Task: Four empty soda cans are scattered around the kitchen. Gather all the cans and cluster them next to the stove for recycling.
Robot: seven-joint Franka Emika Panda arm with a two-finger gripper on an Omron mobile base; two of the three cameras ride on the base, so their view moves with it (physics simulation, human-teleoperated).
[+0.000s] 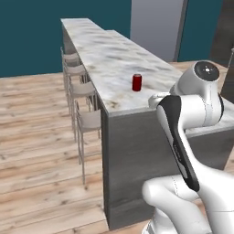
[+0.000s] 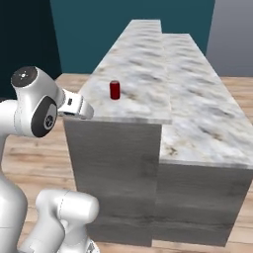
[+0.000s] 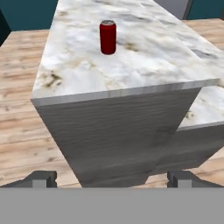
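Marble island (image 3: 144, 57), red soda can (image 3: 107, 37) upright, claw (image 3: 112, 179) released, level, well short.

A soda can (image 1: 136, 82) stands upright on the counter (image 1: 103, 50), near its close end and well apart from either long edge. The counter runs away from me, with a lower counter section (image 2: 207, 123) alongside it on my right. A row of stools (image 1: 84, 103) lines its left side, tucked under the overhang, standing on the floor (image 1: 36, 137). My fingers (image 3: 112, 179) hang spread wide in front of the counter's end wall, below its top, the can beyond and above them.
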